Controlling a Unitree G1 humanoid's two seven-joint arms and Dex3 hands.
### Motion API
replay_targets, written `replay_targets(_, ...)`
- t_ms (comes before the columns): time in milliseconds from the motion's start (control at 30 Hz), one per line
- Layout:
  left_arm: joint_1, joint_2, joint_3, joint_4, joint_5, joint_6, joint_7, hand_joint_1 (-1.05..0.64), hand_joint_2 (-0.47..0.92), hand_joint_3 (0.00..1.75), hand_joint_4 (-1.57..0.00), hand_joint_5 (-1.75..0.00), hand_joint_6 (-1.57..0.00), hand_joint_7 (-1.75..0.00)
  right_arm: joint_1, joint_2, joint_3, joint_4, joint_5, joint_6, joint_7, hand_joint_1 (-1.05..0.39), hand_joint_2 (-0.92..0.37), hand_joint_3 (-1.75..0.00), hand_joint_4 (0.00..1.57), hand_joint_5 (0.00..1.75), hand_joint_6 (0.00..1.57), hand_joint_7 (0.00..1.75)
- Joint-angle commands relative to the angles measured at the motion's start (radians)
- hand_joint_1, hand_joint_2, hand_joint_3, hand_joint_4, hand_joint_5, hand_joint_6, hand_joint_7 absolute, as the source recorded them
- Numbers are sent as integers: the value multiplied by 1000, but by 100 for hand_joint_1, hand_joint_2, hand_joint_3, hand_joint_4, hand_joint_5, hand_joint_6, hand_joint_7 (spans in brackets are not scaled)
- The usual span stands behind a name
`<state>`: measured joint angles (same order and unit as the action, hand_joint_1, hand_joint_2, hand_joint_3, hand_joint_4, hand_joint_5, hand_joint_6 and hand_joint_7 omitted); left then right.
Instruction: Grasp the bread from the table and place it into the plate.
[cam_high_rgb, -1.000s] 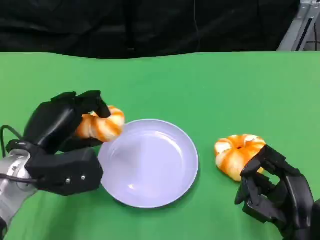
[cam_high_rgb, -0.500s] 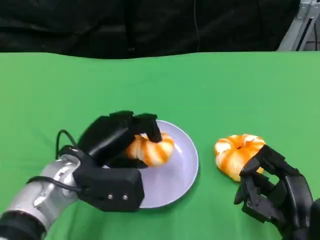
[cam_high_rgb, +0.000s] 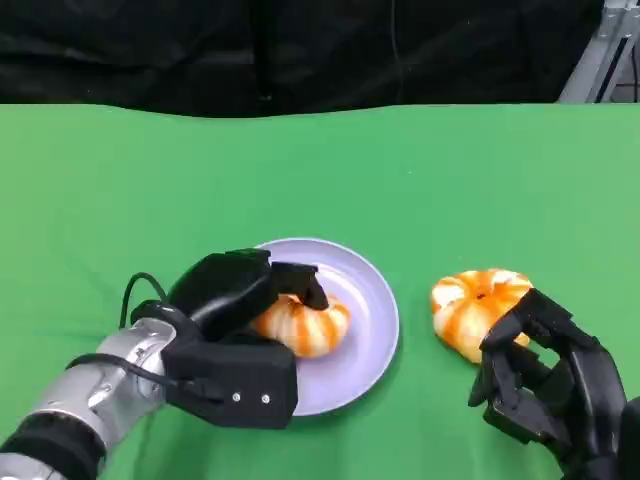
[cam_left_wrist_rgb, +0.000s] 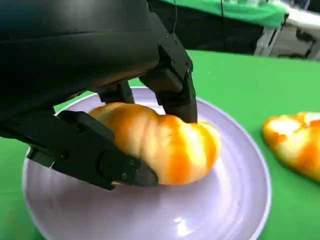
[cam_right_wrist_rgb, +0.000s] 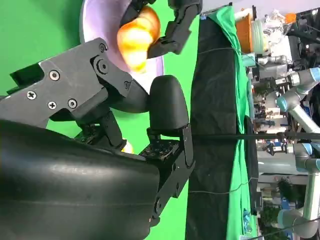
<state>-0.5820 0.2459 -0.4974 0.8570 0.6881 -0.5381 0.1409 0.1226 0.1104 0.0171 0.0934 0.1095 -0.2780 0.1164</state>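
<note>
My left hand (cam_high_rgb: 232, 330) grips an orange-striped bread roll (cam_high_rgb: 303, 322) and holds it low over the lavender plate (cam_high_rgb: 372, 300), at its middle. In the left wrist view the roll (cam_left_wrist_rgb: 165, 142) sits between the black fingers (cam_left_wrist_rgb: 170, 85), touching or nearly touching the plate (cam_left_wrist_rgb: 235, 200). A second bread roll (cam_high_rgb: 470, 308) lies on the green table to the right of the plate. My right hand (cam_high_rgb: 545, 385) stays just in front of that roll with its fingers curled and nothing in them. The right wrist view shows the held roll (cam_right_wrist_rgb: 137, 37) and the plate (cam_right_wrist_rgb: 102, 15).
The green table (cam_high_rgb: 450, 170) stretches open behind the plate up to a black curtain (cam_high_rgb: 300, 50). A metal frame (cam_high_rgb: 600, 55) stands at the far right corner. The right wrist view shows shelves and other robot arms (cam_right_wrist_rgb: 295, 80) beyond the table.
My left hand has carried the roll from the plate's left rim to over its middle and lowered it toward the plate. The right hand and the second roll have not moved.
</note>
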Motion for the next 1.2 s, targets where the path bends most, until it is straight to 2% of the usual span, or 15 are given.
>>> replay_targets(33, -6, 47, -9, -53, 7, 45, -89, -91, 92, 50, -12, -5, -43, -2, 6, -7, -5, -11, 4, -5, -5, -15, -60, -112, 83, 175, 63, 160)
replay_targets(133, 9, 66, -5, -90, -5, 53, -137, -103, 92, 63, -1, 0, -27, 0, 8, -6, -3, -15, -2, -3, -10, -15, -61, -111, 83, 175, 63, 160)
replay_targets(267, 24, 89, 5, -135, -23, 60, -182, -105, 92, 69, 0, 0, -16, 0, 7, -5, -2, -13, -5, -1, -15, -15, -61, -111, 83, 175, 63, 161)
replay_targets(400, 54, 109, 39, -193, -82, 48, -222, -105, 92, 71, 0, 0, -13, -1, 4, -6, -3, -6, -1, -10, -12, -14, -61, -111, 83, 175, 63, 161)
replay_targets(500, 93, 118, 81, -262, -153, 64, -277, -105, 92, 62, 0, 0, -19, -3, 3, -8, -4, -2, 1, -13, -10, -15, -61, -111, 83, 175, 63, 161)
replay_targets(567, 137, 119, 131, -336, -232, 71, -307, -87, 92, 45, -17, -5, -31, -4, 3, -8, -5, -1, 1, -12, -9, -15, -60, -111, 83, 175, 63, 161)
replay_targets(667, 208, 101, 219, -396, -428, 30, -368, -26, 92, 27, -61, -16, -65, -11, 4, -7, -7, -2, 5, -13, -9, -16, -60, -111, 83, 175, 63, 161)
replay_targets(700, 237, 95, 248, -427, -496, 50, -397, -18, 92, 27, -66, -17, -70, -12, 5, -7, -7, -4, 7, -12, -8, -16, -61, -111, 83, 175, 63, 161)
replay_targets(733, 268, 89, 279, -468, -573, 93, -433, -6, 92, 37, -84, -24, -84, -16, 6, -6, -6, -7, 7, -10, -9, -16, -61, -110, 83, 175, 63, 161)
replay_targets(800, 325, 81, 331, -547, -718, 186, -509, 4, 89, 58, -95, -46, -101, -15, 7, -7, -6, -10, 6, -8, -10, -15, -60, -110, 83, 175, 63, 161)
replay_targets(833, 354, 84, 354, -589, -782, 238, -542, 7, 78, 82, -94, -83, -115, -22, 8, -7, -5, -13, 3, -7, -12, -15, -61, -110, 83, 175, 63, 161)
replay_targets(867, 379, 86, 375, -630, -836, 290, -567, 7, 70, 97, -89, -114, -117, -41, 9, -8, -5, -13, 1, -8, -14, -15, -61, -110, 83, 175, 63, 161)
replay_targets(967, 468, 93, 444, -753, -1016, 458, -650, 7, 59, 125, -85, -166, -84, -145, 4, -13, -9, -1, 7, -20, -4, -15, -61, -110, 83, 175, 63, 161)
replay_targets(1067, 535, 98, 500, -825, -1135, 587, -701, 7, 65, 123, -89, -174, -75, -171, 3, -16, -12, -3, 11, -10, 0, -16, -60, -110, 82, 175, 63, 161)
replay_targets(1200, 611, 92, 554, -894, -1229, 714, -720, 5, 70, 122, -92, -175, -76, -174, 0, -15, -16, -1, 16, -7, 6, -15, -61, -110, 82, 175, 63, 160)
